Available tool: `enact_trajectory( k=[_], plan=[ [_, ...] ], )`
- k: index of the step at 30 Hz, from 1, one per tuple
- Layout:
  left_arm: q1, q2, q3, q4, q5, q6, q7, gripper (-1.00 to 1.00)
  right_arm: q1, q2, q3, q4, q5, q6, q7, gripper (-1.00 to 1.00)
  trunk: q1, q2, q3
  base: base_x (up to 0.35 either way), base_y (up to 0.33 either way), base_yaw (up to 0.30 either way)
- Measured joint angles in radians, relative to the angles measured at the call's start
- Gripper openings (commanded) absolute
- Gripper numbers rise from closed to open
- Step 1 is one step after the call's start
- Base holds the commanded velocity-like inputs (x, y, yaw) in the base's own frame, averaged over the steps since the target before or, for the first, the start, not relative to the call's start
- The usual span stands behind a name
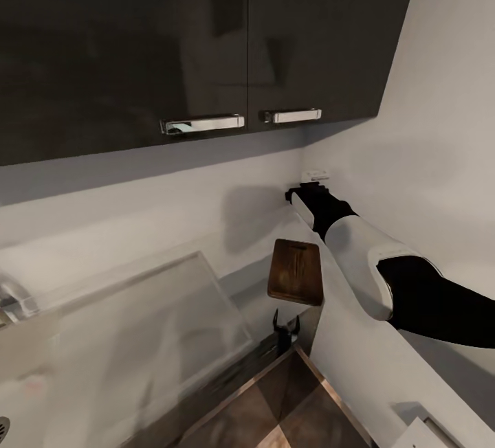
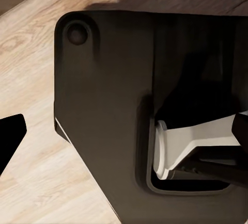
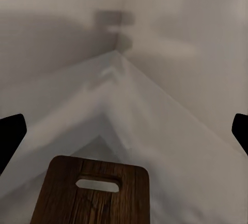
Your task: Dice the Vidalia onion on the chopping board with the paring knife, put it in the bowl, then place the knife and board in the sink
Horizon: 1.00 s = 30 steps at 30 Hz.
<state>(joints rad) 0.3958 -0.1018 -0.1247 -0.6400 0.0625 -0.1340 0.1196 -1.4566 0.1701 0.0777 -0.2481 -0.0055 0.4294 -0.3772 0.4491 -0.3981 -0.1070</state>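
Currently, sink at the head view's lower left: only its drain edge and tap show; contents cannot be told. Right gripper reaches into the wall corner over the countertop, holding nothing; its 2 fingertips sit at opposite edges of the right wrist view, wide apart. Board lies on the countertop just behind and below that gripper, slot handle toward it, untouched. Left fingertip shows over floor and robot base; its spread cannot be told.
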Motion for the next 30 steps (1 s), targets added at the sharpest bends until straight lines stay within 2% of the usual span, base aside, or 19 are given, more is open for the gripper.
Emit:
enact_trajectory(
  k=[9, 30],
  plan=[
    [0.0, 0.0, 0.0, 0.005, 0.0, 0.001, 0.0, 1.0, 0.0, -0.001, 0.0, 0.0, 0.0, 0.0, 0.0, 1.0, 0.0, 0.0, 0.0, 0.166, -0.076, 0.0],
    [0.0, 0.0, 0.0, 0.008, 0.0, 0.001, 0.0, 1.0, 0.0, -0.001, 0.0, 0.002, -0.001, 0.003, 0.004, 1.0, 0.0, 0.0, 0.0, 0.005, 0.013, 0.0]
  ],
)
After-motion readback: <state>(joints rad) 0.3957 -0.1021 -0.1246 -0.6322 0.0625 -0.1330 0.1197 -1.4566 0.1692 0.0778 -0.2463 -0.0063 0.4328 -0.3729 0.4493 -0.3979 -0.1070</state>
